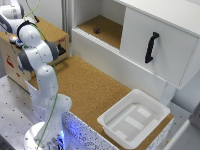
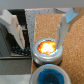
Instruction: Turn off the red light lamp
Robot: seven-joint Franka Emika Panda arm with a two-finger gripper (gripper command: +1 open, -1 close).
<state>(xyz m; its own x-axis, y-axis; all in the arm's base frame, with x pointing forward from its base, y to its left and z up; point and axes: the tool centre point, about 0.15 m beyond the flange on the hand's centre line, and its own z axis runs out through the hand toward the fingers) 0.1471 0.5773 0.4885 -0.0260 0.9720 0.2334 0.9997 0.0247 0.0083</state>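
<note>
The arm (image 1: 42, 75) stands at the exterior view's left, white and jointed, bent over toward the far left corner, where its upper part runs out of the picture. From this side the pincer itself cannot be made out; it is lost behind the arm's own joints near a cork-topped box (image 1: 50, 32).

The wrist view shows more. The pincer (image 2: 41, 36) hangs with its two fingers spread wide, one pale finger (image 2: 17, 31) to one side and the other (image 2: 64, 27) opposite, with nothing between them. Their tips are blurred, and I cannot tell whether they touch anything. Just beyond the gap sits the red light lamp (image 2: 47, 48), a small round dome glowing orange, so bright that its surface washes out. It rests in a silver-grey round collar. Right beside it is a blue disc (image 2: 51, 76) of like size, cut off by the picture's edge. Both sit on a cork-brown surface, with a speckled strip and a grey edge alongside that are hard to read.

In the exterior view the lamp is visible on the cork-topped box, beside the arm. A cork-topped table (image 1: 90, 85) carries a white tray (image 1: 134, 117) near the exterior view's right. Behind it stands a white cabinet (image 1: 150, 45) with a black handle (image 1: 151, 47), and a small dark object (image 1: 96, 30), too blurred to name, lies in its open shelf.
</note>
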